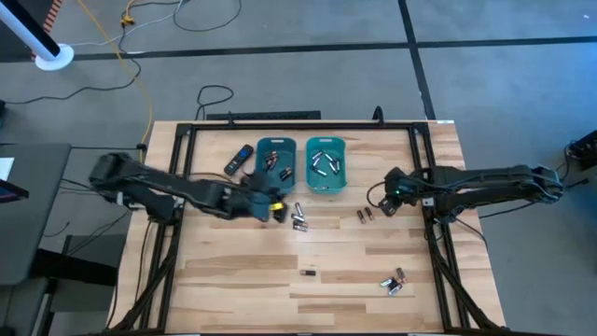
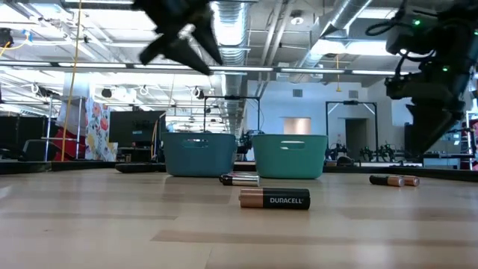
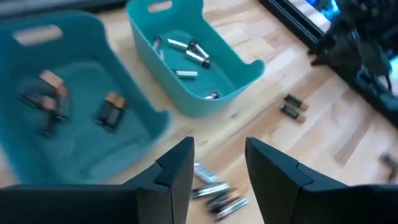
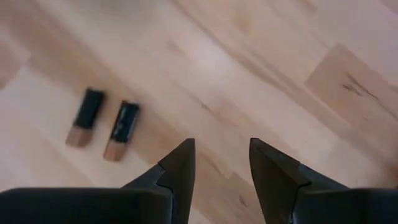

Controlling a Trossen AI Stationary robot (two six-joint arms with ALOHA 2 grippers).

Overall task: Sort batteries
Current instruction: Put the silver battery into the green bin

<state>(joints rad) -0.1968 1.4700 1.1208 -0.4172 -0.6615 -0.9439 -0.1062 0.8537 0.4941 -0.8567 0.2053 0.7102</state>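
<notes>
The left gripper hung above the table with its fingers apart and empty, just short of the left teal bin, a small cluster of batteries lying on the wood right beside and beneath its tips. By that bin's left side lay a flat black remote, near the table's back frame rail. The right gripper also stood apart and empty, raised off the table, with two dark copper-ended cells lying side by side just beside it, toward the bins. Bare boards ran between the two grippers and on toward the near edge, broken only by one lone cell and a small group of cells closer to the right arm's side. The left teal bin held dark copper-ended cells; the right teal bin, touching or almost touching it, held silvery-grey cells. In the low view a copper-and-black cell lay on its side before both bins.
</notes>
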